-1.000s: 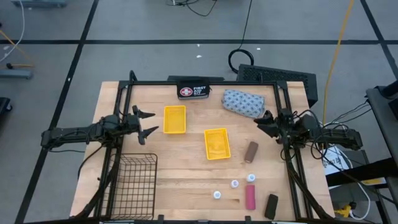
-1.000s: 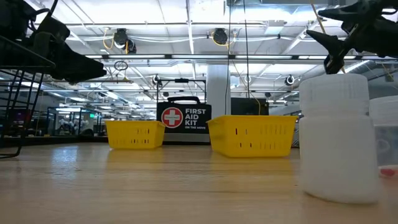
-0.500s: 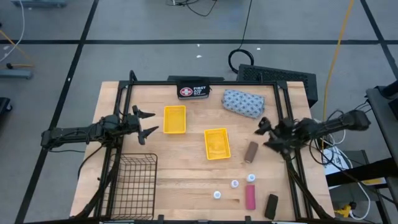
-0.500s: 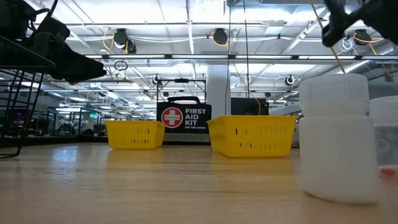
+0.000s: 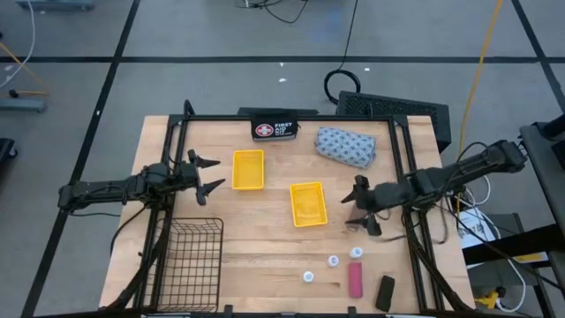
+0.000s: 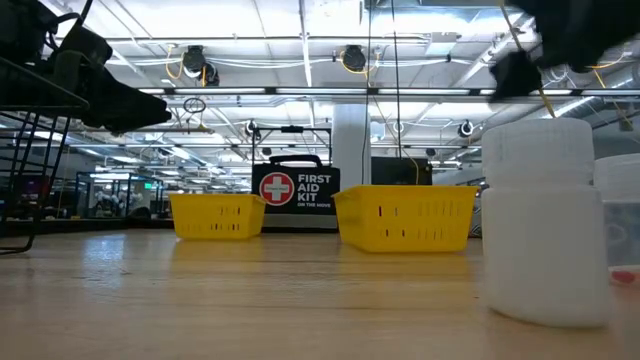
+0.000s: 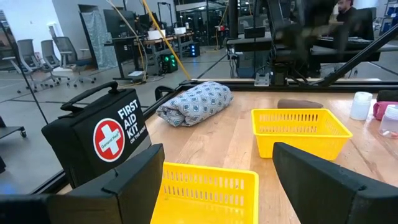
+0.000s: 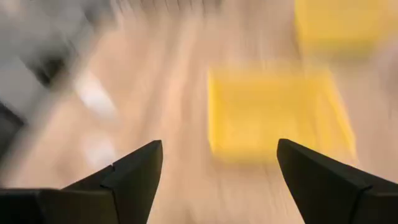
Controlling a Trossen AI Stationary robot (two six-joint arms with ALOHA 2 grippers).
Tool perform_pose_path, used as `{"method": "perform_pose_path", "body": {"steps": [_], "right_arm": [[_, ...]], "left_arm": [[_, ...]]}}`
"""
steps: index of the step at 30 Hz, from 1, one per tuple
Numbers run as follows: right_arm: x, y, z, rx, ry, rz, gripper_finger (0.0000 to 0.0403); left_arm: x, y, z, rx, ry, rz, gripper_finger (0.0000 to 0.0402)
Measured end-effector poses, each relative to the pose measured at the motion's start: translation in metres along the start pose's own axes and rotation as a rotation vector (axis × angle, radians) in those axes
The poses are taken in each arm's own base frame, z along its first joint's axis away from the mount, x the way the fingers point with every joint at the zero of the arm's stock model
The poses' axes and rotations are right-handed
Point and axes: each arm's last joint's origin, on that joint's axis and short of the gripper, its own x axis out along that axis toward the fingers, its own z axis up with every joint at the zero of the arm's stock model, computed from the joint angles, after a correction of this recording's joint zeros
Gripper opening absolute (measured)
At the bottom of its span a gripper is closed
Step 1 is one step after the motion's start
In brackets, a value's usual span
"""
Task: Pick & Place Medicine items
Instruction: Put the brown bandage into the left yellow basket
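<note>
Right arm extended over the tabletop [image 5: 265,256]; right end effector [image 5: 361,205] spread wide, empty, above the brown oblong [image 5: 357,215]. Left end effector [image 5: 205,175] parted, empty, beside a yellow tray [image 5: 248,170].

A large open lab: office chairs [image 7: 53,59], workbenches [image 7: 146,40], exposed ceiling ducts [image 6: 300,45].

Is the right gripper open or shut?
Open: the right gripper has its fingers spread wide with nothing between them, above the brown oblong.
</note>
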Motion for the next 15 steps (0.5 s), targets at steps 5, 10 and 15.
{"method": "perform_pose_path", "body": {"steps": [5, 10, 15], "right_arm": [[0.014, -0.005, -0.03, -0.068, 0.361, -0.061, 0.0303], [0.027, -0.004, -0.04, -0.141, 0.472, -0.056, 0.0302], [0.04, -0.005, -0.042, -0.337, 0.51, -0.092, 0.0302]], "left_arm": [[0.0, 0.0, 0.0, 0.0, 0.0, 0.0, 0.031], [0.0, 0.0, 0.0, 0.0, 0.001, 0.0, 0.031], [0.0, 0.0, 0.0, 0.0, 0.001, 0.0, 0.031]]}}
